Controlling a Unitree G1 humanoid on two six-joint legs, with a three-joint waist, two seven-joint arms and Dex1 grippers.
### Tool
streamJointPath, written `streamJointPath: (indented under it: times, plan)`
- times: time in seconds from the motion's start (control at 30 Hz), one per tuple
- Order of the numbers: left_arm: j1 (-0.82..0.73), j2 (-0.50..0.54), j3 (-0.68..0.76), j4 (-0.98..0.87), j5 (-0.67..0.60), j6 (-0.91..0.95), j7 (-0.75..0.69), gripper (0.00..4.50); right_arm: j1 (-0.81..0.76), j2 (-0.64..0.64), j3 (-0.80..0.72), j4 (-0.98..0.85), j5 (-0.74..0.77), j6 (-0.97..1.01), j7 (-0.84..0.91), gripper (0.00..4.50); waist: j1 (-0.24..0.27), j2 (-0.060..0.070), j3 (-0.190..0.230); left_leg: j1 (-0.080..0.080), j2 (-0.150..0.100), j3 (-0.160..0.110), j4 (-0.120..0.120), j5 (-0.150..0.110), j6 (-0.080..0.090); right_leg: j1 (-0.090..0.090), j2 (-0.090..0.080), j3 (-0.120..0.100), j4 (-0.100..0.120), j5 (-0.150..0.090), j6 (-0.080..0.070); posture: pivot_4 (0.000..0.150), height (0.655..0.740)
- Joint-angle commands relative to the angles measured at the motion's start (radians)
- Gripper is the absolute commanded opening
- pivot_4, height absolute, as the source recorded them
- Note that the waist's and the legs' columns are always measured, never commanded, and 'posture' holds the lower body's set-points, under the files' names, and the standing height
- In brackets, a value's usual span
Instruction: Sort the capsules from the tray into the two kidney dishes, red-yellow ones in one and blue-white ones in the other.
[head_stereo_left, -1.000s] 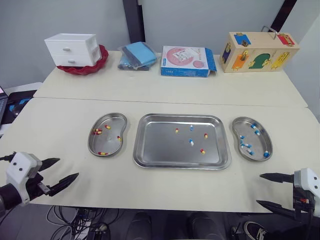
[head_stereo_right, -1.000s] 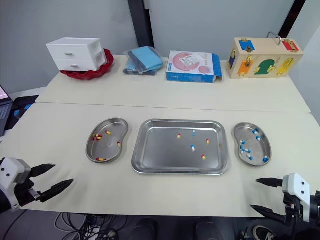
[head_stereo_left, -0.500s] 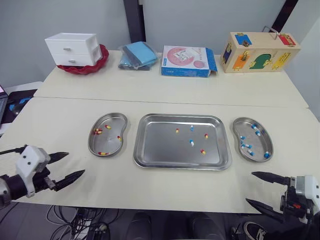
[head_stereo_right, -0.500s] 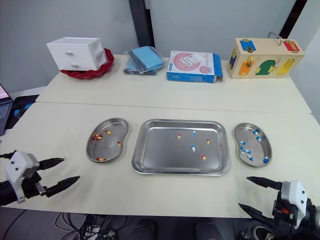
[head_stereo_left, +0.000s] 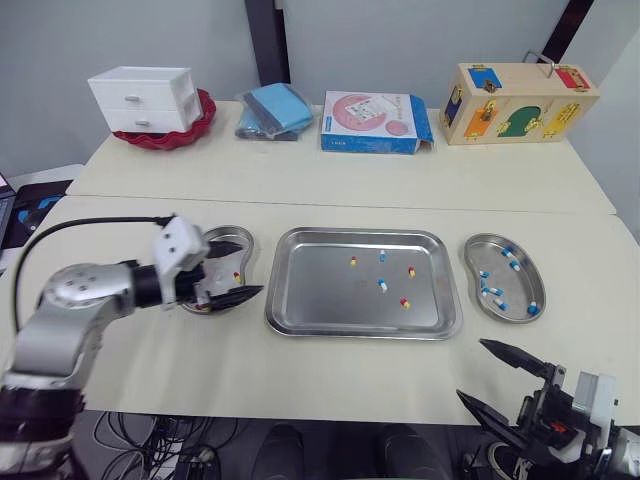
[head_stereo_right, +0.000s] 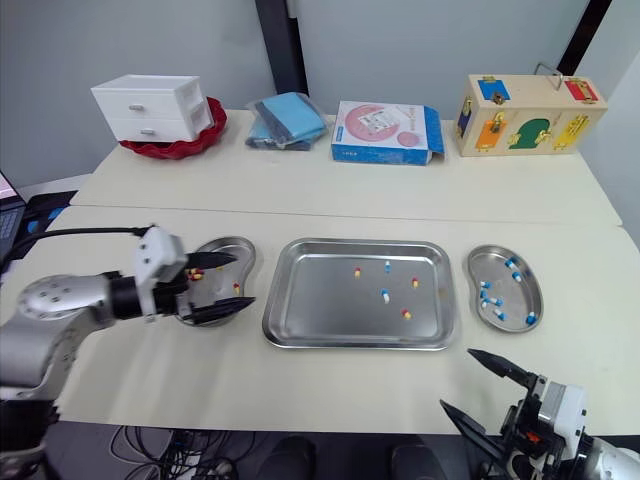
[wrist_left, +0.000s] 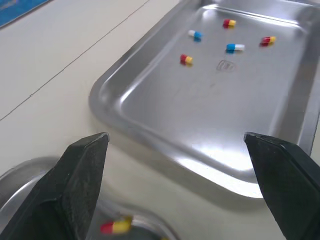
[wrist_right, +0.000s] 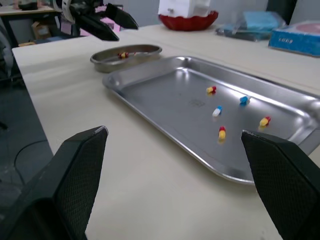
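Black fingers spread wide and empty, the left end effector (head_stereo_left: 252, 266) hovers low over the tray-side rim of the left kidney dish (head_stereo_left: 238, 231), where red-yellow capsules (wrist_left: 116, 227) already lie. Just beside that dish, midway along the front half of the bench (head_stereo_left: 330, 200), the tray (head_stereo_left: 320, 295) holds five capsules loose on bare steel. Three are red-yellow and two are blue-white capsules (head_stereo_left: 382, 285), scattered near one another but not touching. Toward the bench's right edge, the right kidney dish (head_stereo_left: 516, 288) carries the blue-white ones sorted so far. The right end effector (head_stereo_left: 471, 368) hangs just inside the bench's front edge, toward its right corner, its fingers equally wide and holding nothing.

The job looks partly done, and the risks ahead are of a fine sort. Pointed tips closing on a small, smooth capsule over polished metal may squirt it sideways rather than pinch it. The nearest red-yellow one sits close to a blue-white neighbour, so a broad closing could nudge or gather the wrong colour. A finger travelling low between dish and tray could catch either raised rim and shove the light steelware across the bench. A weak grip could drop a capsule into the gap between them.
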Motion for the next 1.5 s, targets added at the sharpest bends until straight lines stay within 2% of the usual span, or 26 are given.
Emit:
streamJointPath:
  times: [0.03, 0.2, 0.3, 0.43, 0.53, 0.77, 1.2, 1.3, 1.47, 1.5]
  plan:
    - [-0.083, -0.03, -0.074, 0.029, 0.051, -0.013, -0.013, 4.5, 0.017, 0.011, 0.01, -0.025, -0.016, -0.05, -0.033, 4.49, -0.001, 0.0, 0.0, 0.0, 0.0, 0.0, 0.0, 0.0, 0.0, 0.0, 0.0, 0.0, 0.0, 0.0, 0.0, 0.15, 0.74]
    - [-0.197, -0.119, -0.182, 0.119, 0.13, -0.085, -0.035, 4.5, 0.037, 0.021, 0.027, -0.025, -0.034, -0.077, -0.074, 4.49, -0.001, 0.001, 0.0, 0.0, 0.0, 0.0, 0.0, 0.0, 0.0, 0.0, 0.0, 0.0, 0.0, 0.0, 0.0, 0.15, 0.74]
    - [-0.306, -0.239, -0.271, 0.251, 0.212, -0.154, -0.01, 4.5, 0.045, 0.043, 0.045, -0.024, -0.041, -0.104, -0.108, 4.49, 0.005, 0.001, 0.0, 0.0, 0.0, 0.0, 0.002, 0.0, 0.0, 0.0, 0.0, 0.0, 0.002, 0.0, 0.0, 0.15, 0.74]
    - [-0.414, -0.374, -0.311, 0.434, 0.285, -0.237, 0.036, 4.5, 0.055, 0.054, 0.068, -0.029, -0.054, -0.115, -0.147, 4.49, 0.004, 0.001, -0.001, -0.001, -0.002, -0.001, 0.005, 0.0, 0.0, 0.0, 0.0, 0.0, 0.003, 0.0, 0.0, 0.15, 0.74]
    - [-0.465, -0.43, -0.324, 0.534, 0.327, -0.285, 0.054, 4.5, 0.064, 0.059, 0.081, -0.033, -0.068, -0.125, -0.175, 4.49, -0.003, 0.001, -0.001, -0.001, -0.002, -0.001, 0.004, 0.0, 0.0, 0.0, 0.0, 0.0, 0.004, 0.0, 0.0, 0.15, 0.74]
    - [-0.534, -0.481, -0.356, 0.701, 0.401, -0.341, 0.031, 4.5, 0.089, 0.063, 0.105, -0.047, -0.09, -0.149, -0.227, 4.49, -0.003, 0.001, -0.001, -0.001, -0.002, -0.001, 0.004, 0.0, 0.0, -0.001, 0.0, 0.0, 0.005, 0.0, 0.0, 0.15, 0.74]
    - [-0.55, -0.521, -0.357, 0.78, 0.456, -0.321, 0.014, 4.5, 0.105, 0.054, 0.137, -0.06, -0.118, -0.167, -0.292, 4.49, -0.001, 0.001, -0.001, -0.001, -0.002, -0.001, 0.004, 0.0, 0.0, -0.001, 0.0, 0.0, 0.005, 0.0, 0.0, 0.15, 0.74]
    - [-0.55, -0.528, -0.358, 0.79, 0.459, -0.319, 0.015, 3.88, 0.106, 0.054, 0.141, -0.059, -0.122, -0.172, -0.298, 4.5, -0.001, 0.001, -0.001, -0.001, -0.002, -0.001, 0.004, 0.0, 0.0, -0.001, 0.0, 0.0, 0.005, 0.0, 0.0, 0.15, 0.74]
    - [-0.548, -0.532, -0.358, 0.8, 0.467, -0.306, 0.023, 2.08, 0.108, 0.05, 0.148, -0.057, -0.126, -0.179, -0.312, 4.5, -0.001, 0.001, -0.001, -0.001, -0.002, -0.001, 0.004, 0.0, 0.0, -0.001, 0.0, 0.0, 0.006, 0.0, 0.0, 0.15, 0.74]
    - [-0.547, -0.531, -0.359, 0.802, 0.469, -0.306, 0.026, 1.87, 0.108, 0.049, 0.149, -0.056, -0.126, -0.179, -0.313, 4.5, -0.001, 0.001, -0.001, -0.001, -0.002, -0.001, 0.004, 0.0, 0.0, -0.001, 0.0, 0.0, 0.006, 0.0, 0.0, 0.15, 0.74]
